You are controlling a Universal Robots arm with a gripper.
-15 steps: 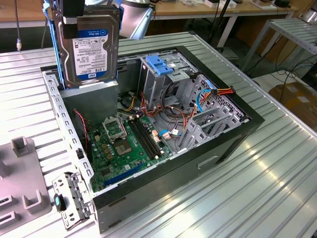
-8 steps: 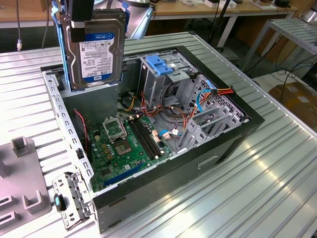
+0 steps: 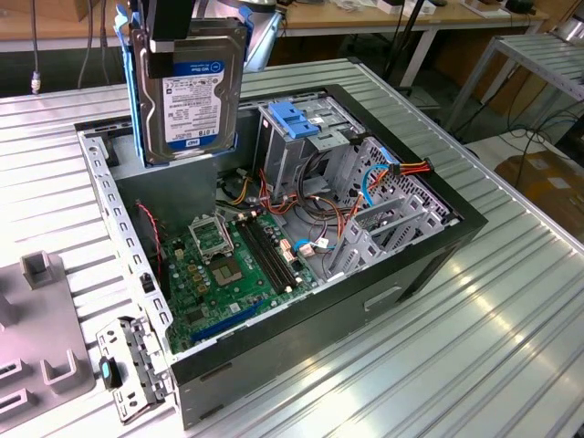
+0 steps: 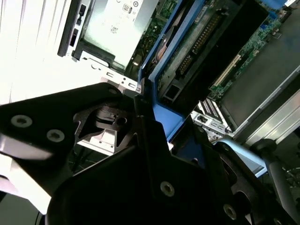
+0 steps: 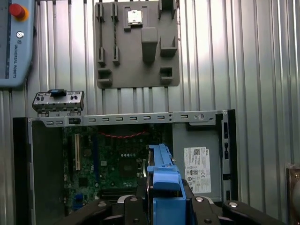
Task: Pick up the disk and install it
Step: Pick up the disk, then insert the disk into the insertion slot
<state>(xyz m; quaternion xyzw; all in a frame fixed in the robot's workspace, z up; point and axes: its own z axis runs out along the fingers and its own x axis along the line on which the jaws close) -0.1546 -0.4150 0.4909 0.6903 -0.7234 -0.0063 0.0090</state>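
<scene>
The disk (image 3: pixel 190 96) hangs in the air over the open case (image 3: pixel 429 265), above the corner where the grey power-supply box (image 5: pixel 197 159) sits. It touches nothing below it. It stands on end with its labelled face turned out to the exterior view and its 2 blue rails running down its long sides. I judge I carry it upright like this so it clears the case walls and the cables inside, and so the rails stay free for sliding in.

My tool (image 3: pixel 173 41) is clamped on the disk at its upper end. 1 black finger crosses the top of the labelled face, and in the first wrist view the blue rail rises between my fingers. So the disk lies directly beneath the tool, hanging from it, with the far end pointing down into the case.

Inside the case, the metal drive cage (image 3: pixel 292 151) with its blue latch (image 3: pixel 294 119) stands beside the disk toward the exterior view's right, near but apart from it (nothing of the disk has entered it yet). The motherboard (image 3: pixel 228 265) lies flat on the case floor, lower and nearer the exterior camera.

Outside the case, on the ribbed desk (image 3: pixel 474 347), a grey fixture plate (image 5: pixel 136 47) lies near the case's open rim, which I take to be where parts are staged.
</scene>
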